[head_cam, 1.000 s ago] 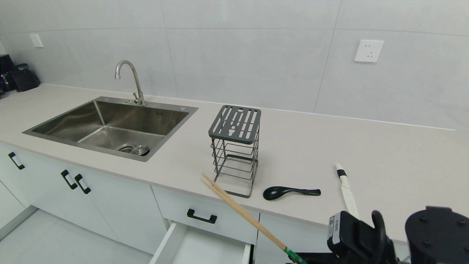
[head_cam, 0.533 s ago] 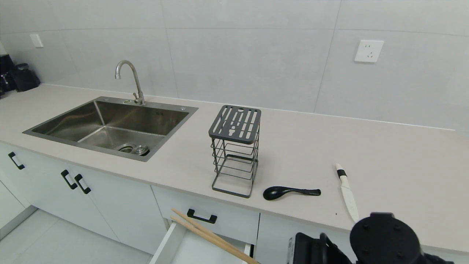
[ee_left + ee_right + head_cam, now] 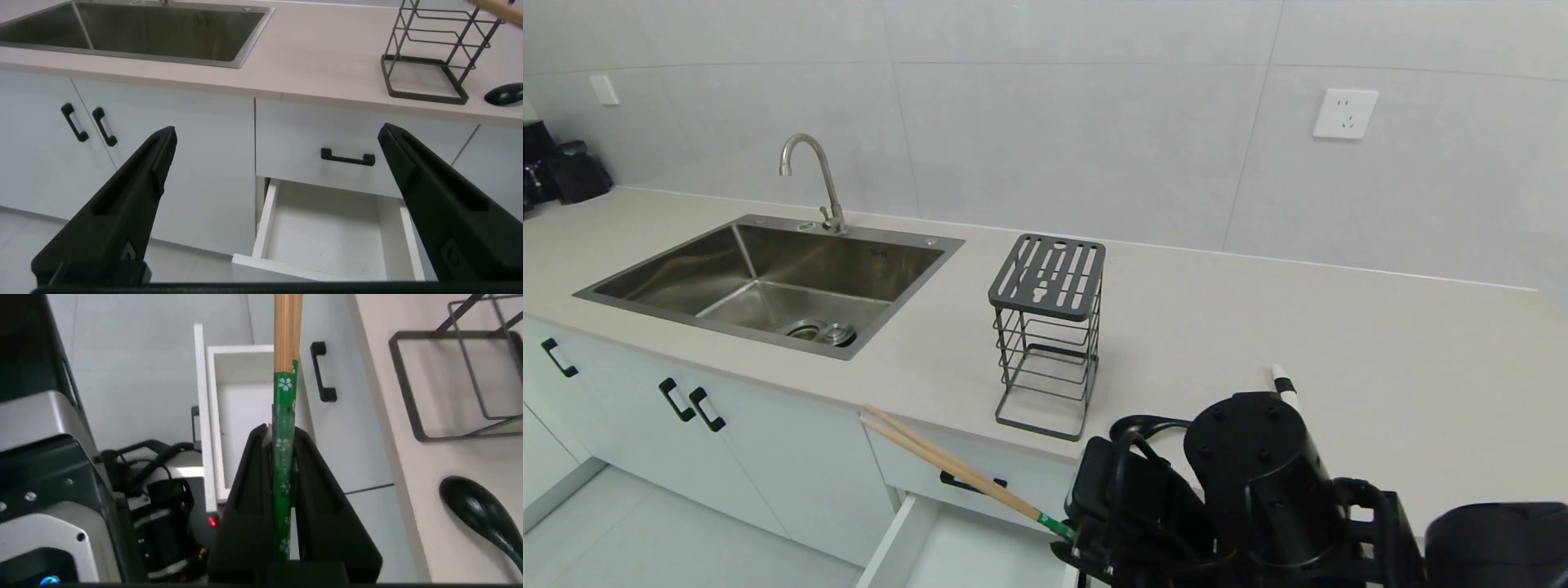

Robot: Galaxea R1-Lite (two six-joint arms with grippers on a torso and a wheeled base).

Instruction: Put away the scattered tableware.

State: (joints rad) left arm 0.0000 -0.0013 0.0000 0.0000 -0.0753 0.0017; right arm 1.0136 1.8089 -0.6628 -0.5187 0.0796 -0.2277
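Note:
My right gripper (image 3: 1066, 531) is shut on the green-ended base of a pair of wooden chopsticks (image 3: 947, 465), low in front of the counter. The sticks slant up and left, and their tips reach the counter edge left of the wire rack (image 3: 1045, 335). In the right wrist view the chopsticks (image 3: 286, 335) point over the open white drawer (image 3: 245, 400), with a black spoon (image 3: 482, 514) on the counter beside the rack. A white knife (image 3: 1282, 380) shows its handle end behind my right arm. My left gripper (image 3: 276, 135) hangs open before the drawer (image 3: 327, 233), holding nothing.
A steel sink (image 3: 768, 278) with a faucet (image 3: 809, 175) sits at the counter's left. White cabinet doors with black handles (image 3: 690, 404) run below. The drawer (image 3: 964, 547) stands pulled out under the rack. The counter's right side is bare beyond the knife.
My right arm has swung left in front of the counter, now hiding the spoon and most of the knife. The chopsticks went down toward the drawer, then left along the counter edge.

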